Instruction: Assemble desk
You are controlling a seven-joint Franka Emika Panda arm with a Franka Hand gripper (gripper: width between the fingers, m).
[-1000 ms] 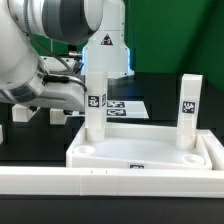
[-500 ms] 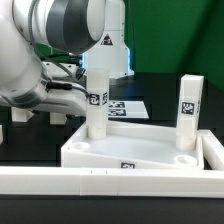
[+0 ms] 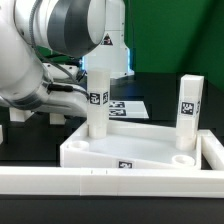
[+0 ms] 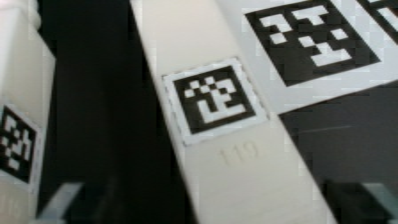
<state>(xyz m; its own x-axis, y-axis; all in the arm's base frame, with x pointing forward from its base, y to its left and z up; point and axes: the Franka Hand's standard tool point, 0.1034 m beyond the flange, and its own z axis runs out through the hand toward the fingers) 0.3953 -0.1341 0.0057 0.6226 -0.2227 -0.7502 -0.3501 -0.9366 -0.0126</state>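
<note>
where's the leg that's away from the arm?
Exterior view's right: the leg stands upright at the desk top's far corner there. Can't tell if it's socketed.

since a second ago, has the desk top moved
Yes. The desk top has shifted toward the exterior view's left: its front tag now sits further left along the fixed rail.

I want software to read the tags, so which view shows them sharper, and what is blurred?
Wrist view: the tag on the leg is large and only slightly soft; the claw shows only as dim blurs. Exterior view: its tags are tiny; the near arm is out of focus; the desk top is bright.
</note>
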